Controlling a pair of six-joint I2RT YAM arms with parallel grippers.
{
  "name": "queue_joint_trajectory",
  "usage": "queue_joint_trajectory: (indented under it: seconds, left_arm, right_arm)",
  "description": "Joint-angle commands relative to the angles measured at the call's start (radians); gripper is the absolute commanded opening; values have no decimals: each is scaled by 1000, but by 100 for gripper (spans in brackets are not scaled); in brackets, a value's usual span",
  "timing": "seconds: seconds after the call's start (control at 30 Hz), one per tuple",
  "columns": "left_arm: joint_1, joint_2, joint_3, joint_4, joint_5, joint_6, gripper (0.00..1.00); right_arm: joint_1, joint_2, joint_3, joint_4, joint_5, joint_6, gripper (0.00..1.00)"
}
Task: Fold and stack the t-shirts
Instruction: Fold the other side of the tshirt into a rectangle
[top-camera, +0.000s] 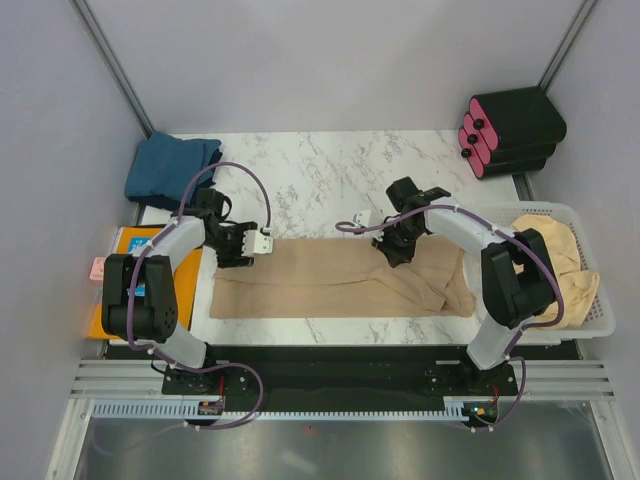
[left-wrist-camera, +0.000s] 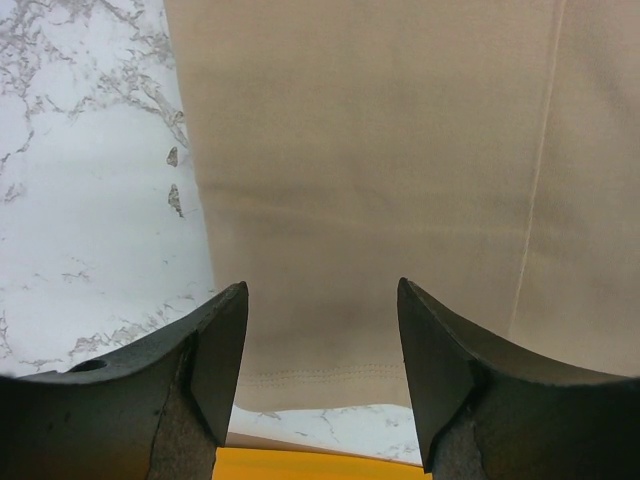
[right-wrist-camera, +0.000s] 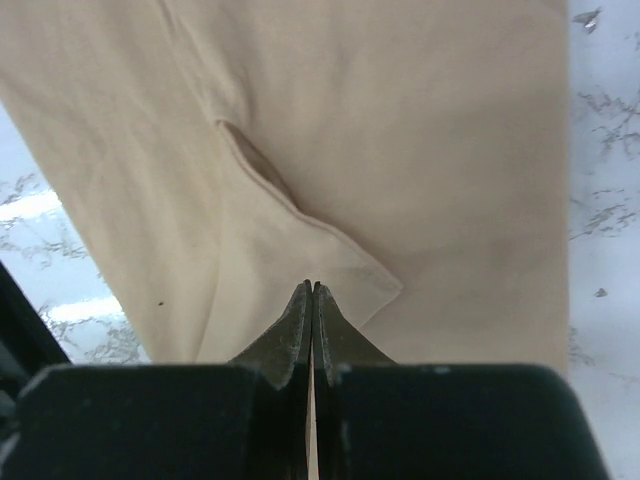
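Note:
A tan t-shirt (top-camera: 330, 280) lies flat as a long strip across the marble table (top-camera: 330, 190). My left gripper (top-camera: 245, 245) hovers open over its left end, and the stitched hem (left-wrist-camera: 330, 378) shows between the jaws (left-wrist-camera: 321, 285). My right gripper (top-camera: 393, 250) is at the shirt's far edge toward the right, shut (right-wrist-camera: 313, 285) and empty just above a raised fold of the tan cloth (right-wrist-camera: 450, 150). A dark teal-blue t-shirt (top-camera: 170, 170) sits at the back left corner. Pale beige t-shirts (top-camera: 555, 255) fill the basket.
A white basket (top-camera: 600, 320) stands at the table's right edge. An orange-and-blue book (top-camera: 110, 300) lies off the left edge, and its orange cover (left-wrist-camera: 300, 465) shows under the left jaws. A black-and-pink box (top-camera: 510, 130) sits at the back right.

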Motion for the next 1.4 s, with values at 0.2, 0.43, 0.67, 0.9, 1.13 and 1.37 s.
queue_joint_trajectory:
  seconds: [0.2,0.43,0.67,0.9,1.13,1.37]
  left_arm:
    - [-4,-32,-39,34,43,-21,68]
    - [-10,-51,-50,36,31,-21,68]
    - [-10,-59,-50,34,12,-24,68]
    - [-12,-55,-50,36,8,-21,68]
    - [-12,-49,-44,36,6,-15,67]
    - [-13,-48,-47,36,9,-11,67]
  right_arm:
    - [19,-103,-26,-16,17,5,29]
    - [-8,-22,-1,41,-7,16,37]
    - [-45,61,54,53,-29,-3,38]
    - [-64,89,91,29,-53,-21,17]
    - [-64,89,119,-53,-78,-52,2]
    - [-67,95,125,-63,-63,-69,47]
